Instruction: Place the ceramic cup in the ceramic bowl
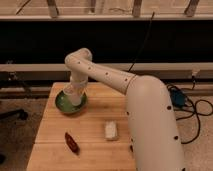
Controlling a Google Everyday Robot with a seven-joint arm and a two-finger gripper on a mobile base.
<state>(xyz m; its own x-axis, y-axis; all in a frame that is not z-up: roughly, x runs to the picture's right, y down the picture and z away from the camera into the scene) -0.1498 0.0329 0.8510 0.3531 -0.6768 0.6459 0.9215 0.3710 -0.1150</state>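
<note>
The green ceramic bowl [66,103] sits near the far left corner of the wooden table [95,145]. The pale ceramic cup [73,94] stands inside the bowl, right of its middle. My gripper [75,87] is directly over the cup, reaching down from the white arm [107,76] that bends in from the right. The gripper's tips are at the cup's rim.
A flat white rectangular block [110,130] lies on the table right of center. A small dark red object [71,142] lies near the front left. Behind the table runs a dark wall with a pale rail. Cables lie on the floor at right.
</note>
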